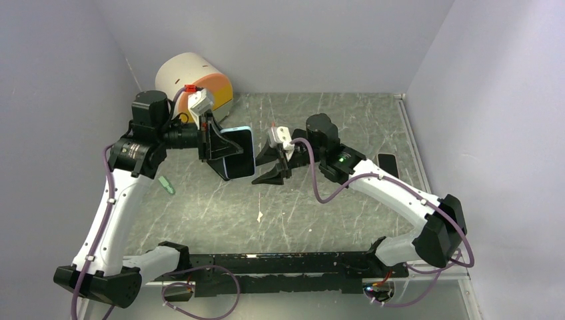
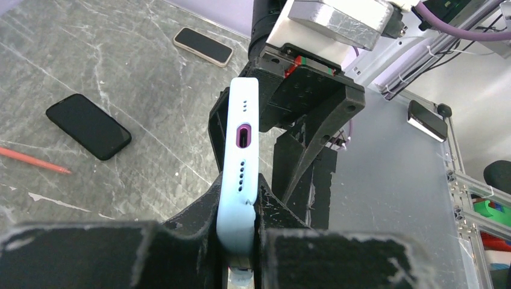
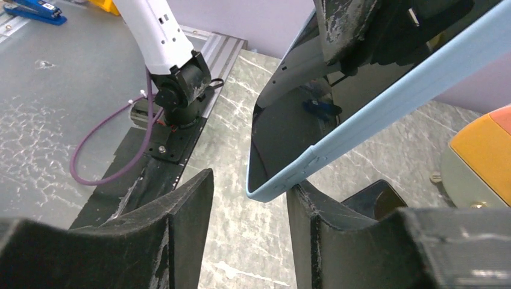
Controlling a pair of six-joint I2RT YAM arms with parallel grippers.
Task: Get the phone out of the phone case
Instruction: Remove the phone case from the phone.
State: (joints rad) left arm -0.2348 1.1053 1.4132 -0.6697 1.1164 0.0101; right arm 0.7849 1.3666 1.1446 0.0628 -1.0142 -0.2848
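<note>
The phone, dark screen showing [image 3: 289, 138], sits in a light blue case [image 1: 238, 152] held on edge above the table. My left gripper [image 1: 223, 150] is shut on the case; in the left wrist view the case's port edge [image 2: 241, 150] is pinched between the left gripper's [image 2: 240, 198] two fingers. My right gripper [image 1: 266, 165] is open just right of the phone. In the right wrist view the case's lower corner [image 3: 260, 191] lies between the right gripper's [image 3: 250, 211] open fingers, close against the right finger [image 3: 337, 223].
A black phone [image 2: 88, 125] and a beige-cased phone [image 2: 203, 46] lie on the table, with a red pen [image 2: 33, 161]. A white and orange cylinder [image 1: 196, 83] stands at the back left. A small green object [image 1: 166, 185] lies beside the left arm.
</note>
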